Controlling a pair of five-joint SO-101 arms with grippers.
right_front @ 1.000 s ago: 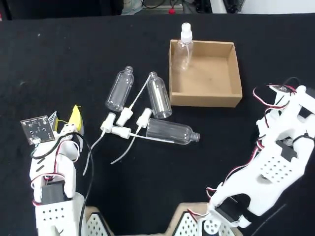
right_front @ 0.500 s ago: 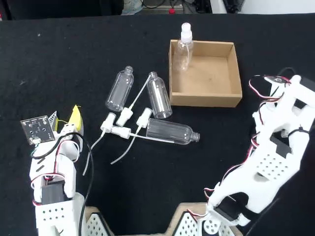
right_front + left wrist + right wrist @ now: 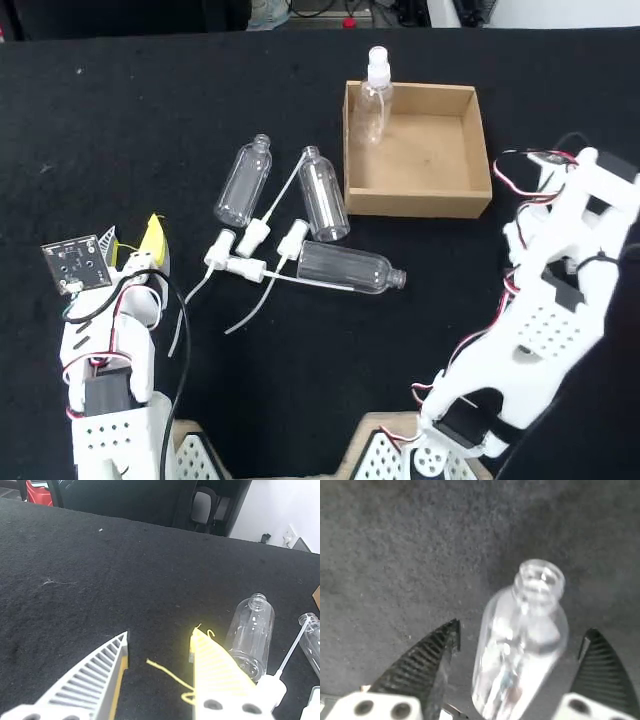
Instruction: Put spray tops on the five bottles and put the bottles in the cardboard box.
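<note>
Bare black tablecloth (image 3: 150,130) lies ahead of my left claw (image 3: 160,635). Beside it, clear plastic bottles (image 3: 243,182) and white spray tops (image 3: 255,237) tangle. In the brown cardboard box (image 3: 418,203), one capped bottle (image 3: 374,105) occupies a corner.

The right gripper (image 3: 522,627) hangs with its black ribbed fingers (image 3: 425,657) spread wide on either side of an uncapped clear plastic bottle (image 3: 520,650), which stands on the dark, fuzzy cloth-covered table (image 3: 395,540) between them, touching neither, its threaded neck pointing up.
</note>
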